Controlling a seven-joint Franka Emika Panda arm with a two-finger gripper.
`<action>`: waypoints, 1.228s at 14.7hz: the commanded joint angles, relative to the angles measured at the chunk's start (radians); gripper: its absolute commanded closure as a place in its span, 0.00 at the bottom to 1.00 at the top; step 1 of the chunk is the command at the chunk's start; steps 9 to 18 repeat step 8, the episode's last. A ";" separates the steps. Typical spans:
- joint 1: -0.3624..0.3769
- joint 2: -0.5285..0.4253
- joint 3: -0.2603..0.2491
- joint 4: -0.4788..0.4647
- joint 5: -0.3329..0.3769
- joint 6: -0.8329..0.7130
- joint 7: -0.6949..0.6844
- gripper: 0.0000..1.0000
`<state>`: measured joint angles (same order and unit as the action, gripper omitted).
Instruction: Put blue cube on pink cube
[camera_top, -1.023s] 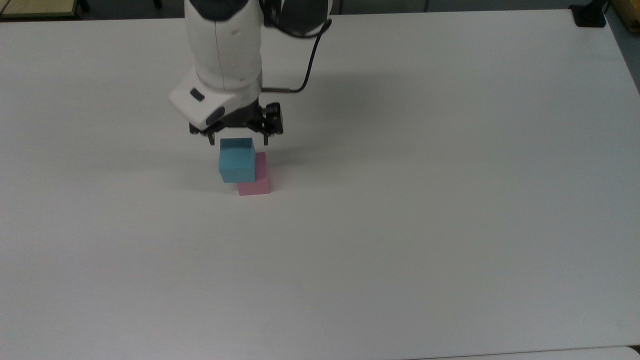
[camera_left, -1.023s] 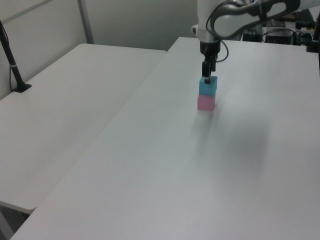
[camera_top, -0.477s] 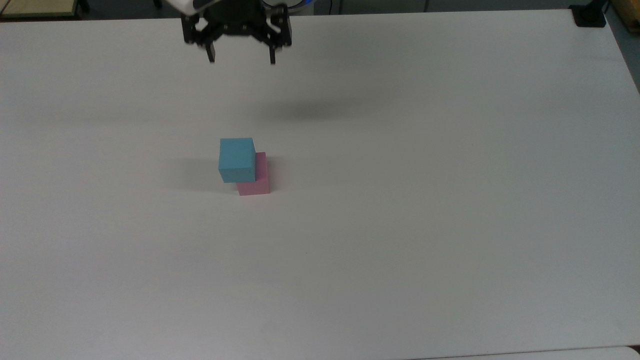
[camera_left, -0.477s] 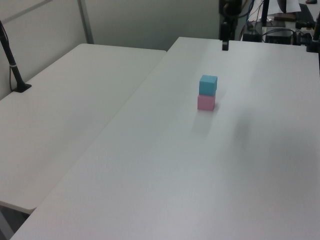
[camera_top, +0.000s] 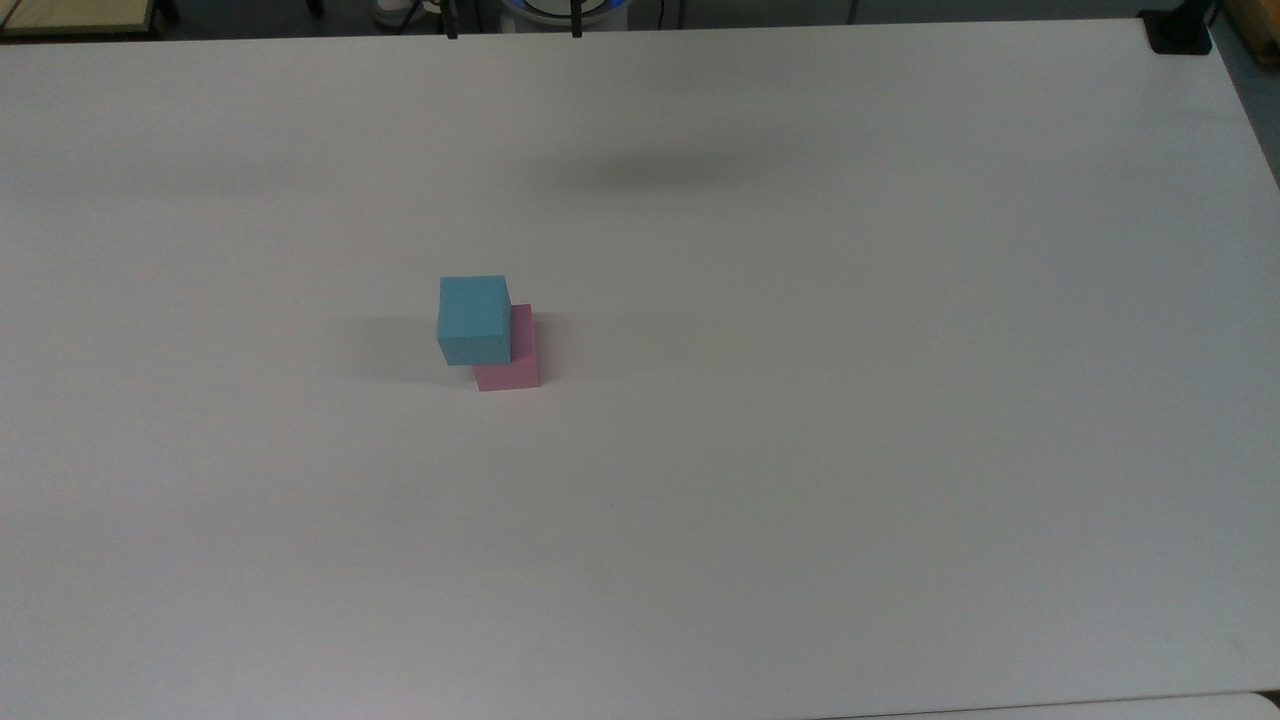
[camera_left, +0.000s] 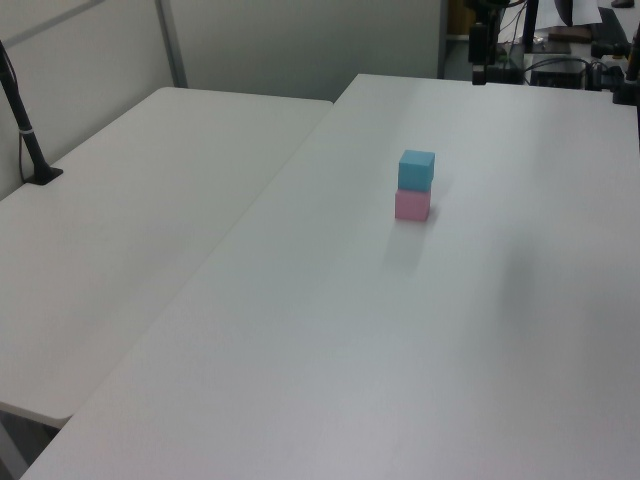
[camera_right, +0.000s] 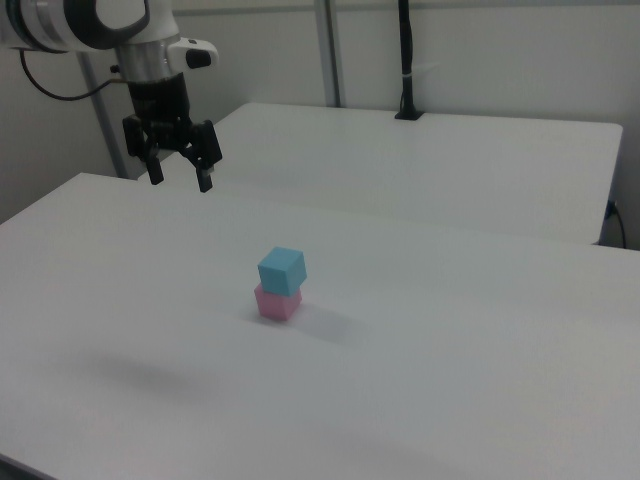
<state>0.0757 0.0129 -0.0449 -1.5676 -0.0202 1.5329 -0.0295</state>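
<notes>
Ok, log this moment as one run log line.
blue cube: on pink cube, slightly offset | pincer: open, empty, raised clear of stack | table

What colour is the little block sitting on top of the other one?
Light blue. The top block shows best in the right view.

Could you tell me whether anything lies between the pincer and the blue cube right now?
Nothing: in the right view, bare white table separates the open pincer from the small light-blue matte cube, which rests on the small pink matte cube.
</notes>
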 joint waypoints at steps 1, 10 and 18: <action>-0.043 -0.033 0.046 -0.035 -0.015 0.003 0.016 0.00; -0.043 -0.031 0.040 -0.037 -0.014 0.018 0.014 0.00; -0.043 -0.031 0.040 -0.037 -0.014 0.018 0.014 0.00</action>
